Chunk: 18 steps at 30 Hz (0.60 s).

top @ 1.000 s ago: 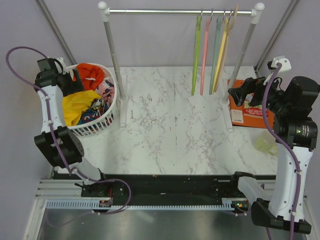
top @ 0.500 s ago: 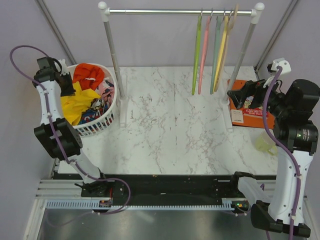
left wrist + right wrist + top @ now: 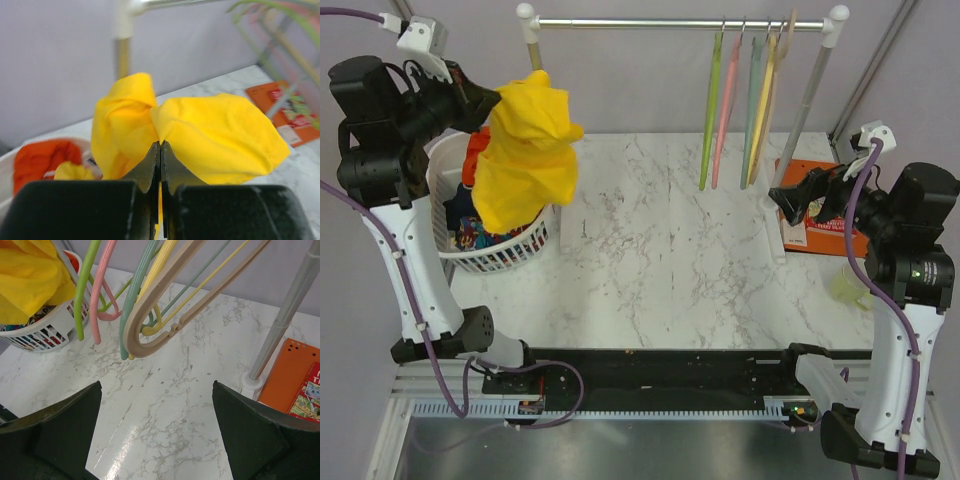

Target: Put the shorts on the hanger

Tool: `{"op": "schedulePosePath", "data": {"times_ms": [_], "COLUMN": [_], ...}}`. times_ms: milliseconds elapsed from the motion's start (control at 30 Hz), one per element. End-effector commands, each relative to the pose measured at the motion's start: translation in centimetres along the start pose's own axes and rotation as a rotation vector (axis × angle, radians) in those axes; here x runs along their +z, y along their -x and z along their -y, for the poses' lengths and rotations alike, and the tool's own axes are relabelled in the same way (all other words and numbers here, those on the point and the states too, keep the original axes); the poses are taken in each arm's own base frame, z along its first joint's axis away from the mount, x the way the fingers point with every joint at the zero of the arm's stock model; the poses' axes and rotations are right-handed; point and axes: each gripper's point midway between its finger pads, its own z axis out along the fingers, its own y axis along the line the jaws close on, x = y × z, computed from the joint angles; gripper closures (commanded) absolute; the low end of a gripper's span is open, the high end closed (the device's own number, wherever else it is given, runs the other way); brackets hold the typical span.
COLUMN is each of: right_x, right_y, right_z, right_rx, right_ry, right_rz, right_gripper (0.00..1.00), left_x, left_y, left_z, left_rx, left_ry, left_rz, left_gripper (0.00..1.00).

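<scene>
The yellow shorts [image 3: 525, 155] hang bunched in the air above the white basket [image 3: 500, 255], pinched at their top by my left gripper [image 3: 492, 100]. In the left wrist view its jaws [image 3: 160, 145] are pressed together on a fold of the shorts [image 3: 220, 135]. The light green hanger [image 3: 708, 110] hangs leftmost on the rail [image 3: 650, 22]; it also shows in the right wrist view [image 3: 85, 285]. My right gripper [image 3: 782, 203] stands open and empty to the right of the hangers, above the marble table [image 3: 156, 385].
An orange-red garment [image 3: 37, 160] and patterned clothes stay in the basket. Pink [image 3: 728, 100], grey-green, yellow and tan hangers hang beside the green one. The rack's posts [image 3: 548, 120] [image 3: 808, 100] stand on the table. An orange book [image 3: 820, 228] and a pale cup [image 3: 850, 285] sit at the right.
My left gripper shut on the shorts in the basket and rose, lifting them out and up. The right gripper edged slightly left, still open.
</scene>
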Motion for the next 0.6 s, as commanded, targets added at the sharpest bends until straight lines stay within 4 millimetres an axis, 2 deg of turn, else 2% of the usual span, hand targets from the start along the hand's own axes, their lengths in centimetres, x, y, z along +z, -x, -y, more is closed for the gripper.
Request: {"op": "schedulePosePath", "data": {"times_ms": [0,33,100,167,200,300,333,400,467,500,567], "right_x": [-0.3,-0.2,-0.4,-0.7,-0.8,-1.4,-1.5,-1.8,-1.8,-1.8,-1.8], "right_y": [0.5,0.3,0.0,-0.5,-0.7,-1.6,-2.0,-2.2,-2.6,-2.7,-3.2], "right_z": [-1.4,-1.6,-2.3,-3.3,-3.6,-4.9,-5.0,-5.4,-5.5,-5.5,-5.4], "right_rx": [-0.019,-0.017,-0.022,-0.042,-0.050,-0.071,-0.073,-0.078,-0.072,-0.069,-0.049], "right_ry": [0.078,0.090,0.128,0.185,0.202,0.271,0.279,0.293,0.296,0.294,0.290], "right_rz": [0.020,0.014,0.008,0.001,0.002,-0.007,-0.013,-0.010,-0.016,-0.018,-0.033], "right_gripper": [0.02,0.02,0.02,0.02,0.02,0.02,0.02,0.02,0.02,0.02,0.02], "left_x": [-2.3,-3.2,-4.5,-4.8,-5.3,-4.8,-4.6,-4.1,-4.9,-4.1,-4.6], "left_y": [4.3,5.7,6.0,6.0,5.3,4.1,3.9,4.4,5.8,6.1,7.1], "left_z": [10.5,11.9,14.7,15.7,16.7,17.2,18.0,18.3,20.1,20.5,22.2], "left_rx": [-0.055,-0.044,-0.098,-0.102,-0.136,-0.190,-0.201,-0.200,-0.178,-0.191,-0.168], "left_ry": [-0.346,-0.405,-0.549,-0.622,-0.702,-0.792,-0.821,-0.840,-0.902,-0.920,-0.971], "left_rz": [0.109,0.157,0.150,0.158,0.123,0.084,0.073,0.075,0.096,0.095,0.129], "left_gripper": [0.98,0.98,0.98,0.98,0.98,0.98,0.98,0.98,0.98,0.98,0.98]}}
